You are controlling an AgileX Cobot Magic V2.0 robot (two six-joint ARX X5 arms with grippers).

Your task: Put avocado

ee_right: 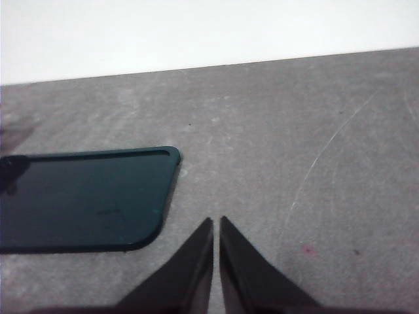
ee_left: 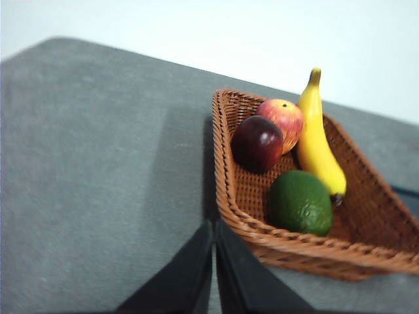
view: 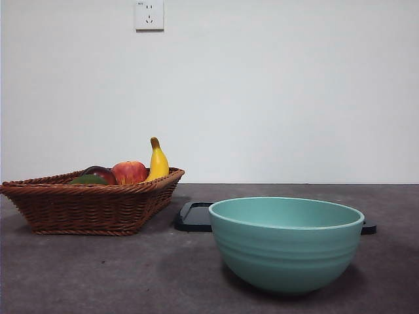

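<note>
The dark green avocado (ee_left: 301, 202) lies in a brown wicker basket (ee_left: 226, 190), next to a yellow banana (ee_left: 317, 140); in the front view only its top (view: 88, 179) shows above the basket rim (view: 85, 196). My left gripper (ee_left: 214, 226) hovers shut just outside the basket's near rim, apart from the avocado. Over bare table beside a dark tray (ee_right: 85, 199), my right gripper (ee_right: 216, 222) is shut on nothing. Neither arm shows in the front view.
A dark red-purple fruit (ee_left: 256, 143) and a red apple (ee_left: 283, 118) share the basket. A teal bowl (view: 286, 242) stands at the front right, with the dark tray (view: 196, 216) behind it. The table surface is grey.
</note>
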